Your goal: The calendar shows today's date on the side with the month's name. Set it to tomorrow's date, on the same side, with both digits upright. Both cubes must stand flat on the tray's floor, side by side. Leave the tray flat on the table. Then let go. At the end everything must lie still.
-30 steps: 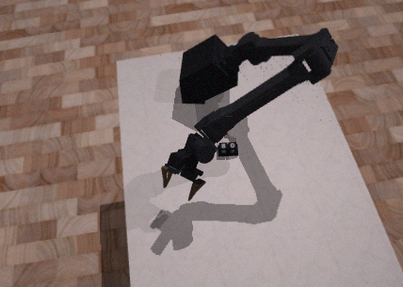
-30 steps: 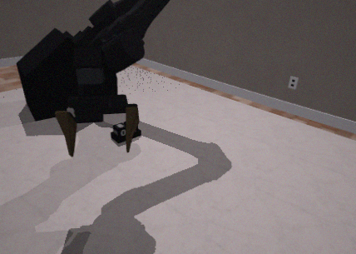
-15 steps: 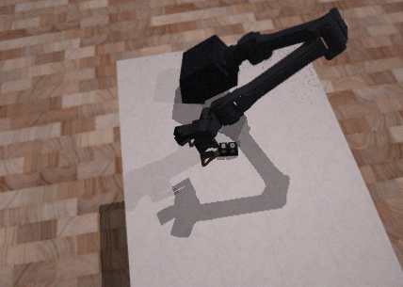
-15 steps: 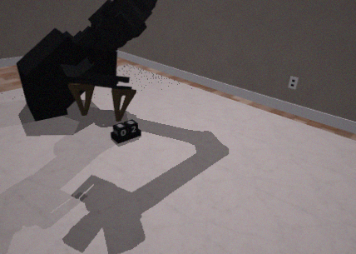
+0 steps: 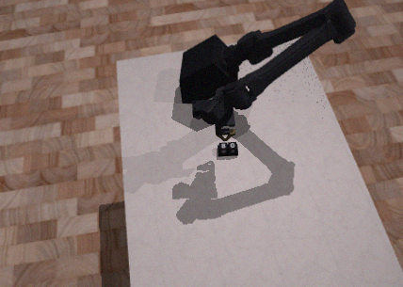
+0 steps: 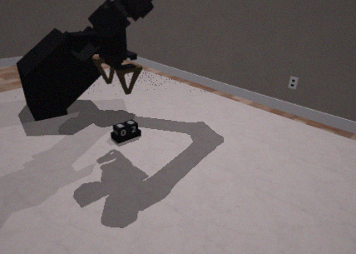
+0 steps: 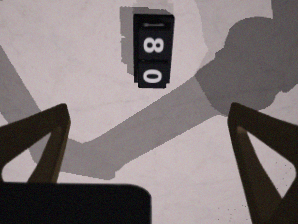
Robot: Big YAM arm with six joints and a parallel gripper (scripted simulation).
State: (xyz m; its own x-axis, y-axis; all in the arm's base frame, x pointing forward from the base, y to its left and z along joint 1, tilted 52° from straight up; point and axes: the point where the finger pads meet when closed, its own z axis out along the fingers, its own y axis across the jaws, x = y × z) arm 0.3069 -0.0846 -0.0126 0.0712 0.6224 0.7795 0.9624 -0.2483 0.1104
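The black calendar tray (image 5: 228,154) (image 6: 121,140) (image 7: 135,60) lies flat on the table with two black cubes side by side in it. In the exterior view the left cube (image 6: 122,131) shows a 0 on its front and the right cube (image 6: 132,128) a 2, both upright. From above, the wrist view shows one cube with an 8 (image 7: 153,45) on top and the other with a 0 (image 7: 152,76). A white bar shows on an end face beside the 8. No month's name is readable. My gripper (image 5: 225,137) (image 6: 118,88) (image 7: 148,112) is open and empty, above and a little behind the tray.
The arm's black base (image 5: 205,71) (image 6: 56,79) stands on the white table (image 5: 264,238) (image 6: 258,198) behind the tray. Arm shadows fall around the tray. A wall with a socket (image 6: 293,82) is beyond the table in the exterior view.
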